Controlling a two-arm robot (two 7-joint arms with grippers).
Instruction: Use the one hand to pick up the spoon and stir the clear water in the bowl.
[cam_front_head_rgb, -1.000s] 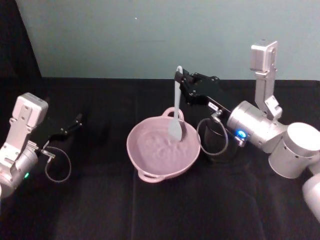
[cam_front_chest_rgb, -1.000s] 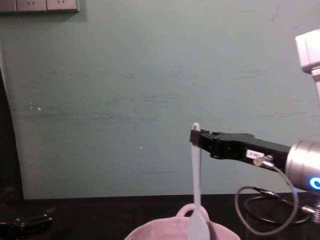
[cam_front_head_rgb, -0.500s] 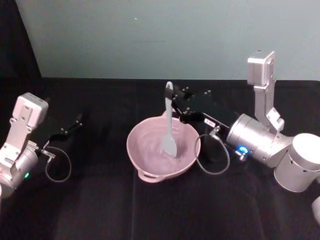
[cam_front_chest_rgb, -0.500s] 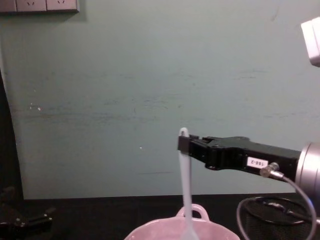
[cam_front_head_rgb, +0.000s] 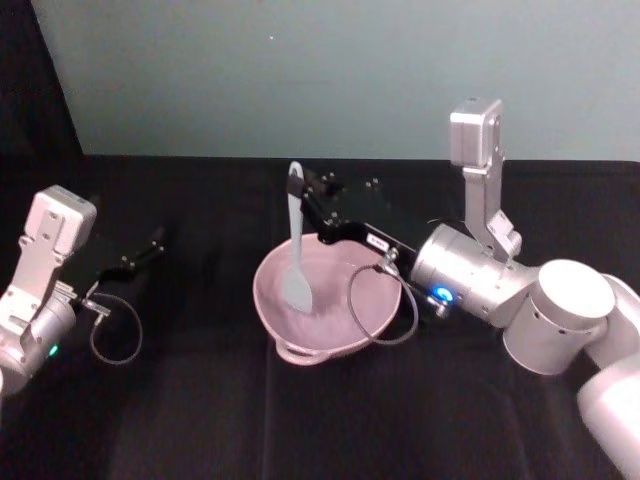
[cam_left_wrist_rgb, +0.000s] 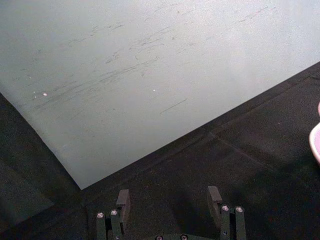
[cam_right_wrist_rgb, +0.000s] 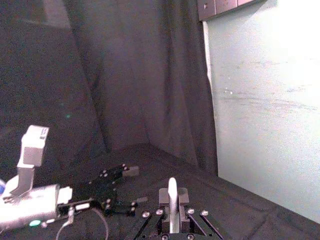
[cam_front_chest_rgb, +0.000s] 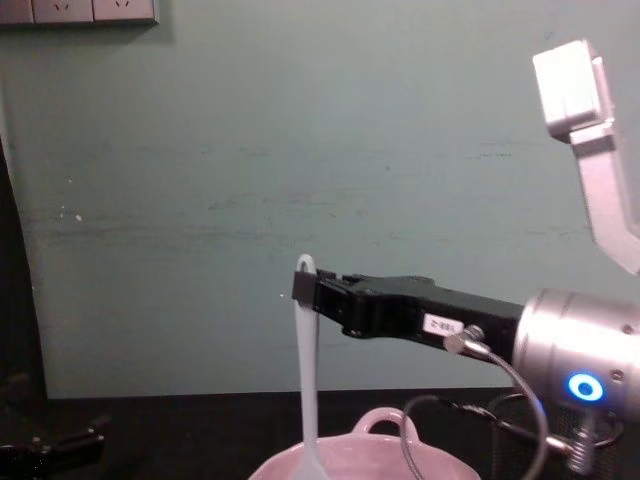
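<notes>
The spoon (cam_front_head_rgb: 295, 235) stands nearly upright. Its long axis runs from 12 o'clock to 6 o'clock in the head view, with the holed handle end up at 12 and the flat blade down at 6. The chest view shows the same pose, the spoon (cam_front_chest_rgb: 308, 370) leaning only slightly off vertical. The blade dips into the bowl (cam_front_head_rgb: 265, 285) on its 9 o'clock side, down in the clear water (cam_front_head_rgb: 325, 315), which shows only as faint glints on the pink.

The right pincer (cam_front_head_rgb: 301, 190) is clamped on the handle just below the hole, so nearly all of the spoon hangs beneath it. It reaches in level from the bowl's 3 o'clock side, passing over the far rim. In the chest view the right pincer (cam_front_chest_rgb: 304, 288) comes across from the right, above the bowl (cam_front_chest_rgb: 385, 420) and its loop handle. The right wrist view shows the handle tip (cam_right_wrist_rgb: 172, 192) poking up between the closed fingers (cam_right_wrist_rgb: 162, 197).

A grey cable (cam_front_head_rgb: 385, 325) loops from the silver wrist down over the bowl's 3 o'clock rim.

The left pincer (cam_front_head_rgb: 155, 243) hangs above the black bench (cam_front_head_rgb: 300, 420) out at the bowl's 9 o'clock, well apart from it. Its fingers (cam_left_wrist_rgb: 122, 200) are spread with nothing between them.

There is one spoon, one bowl and two pincers.
</notes>
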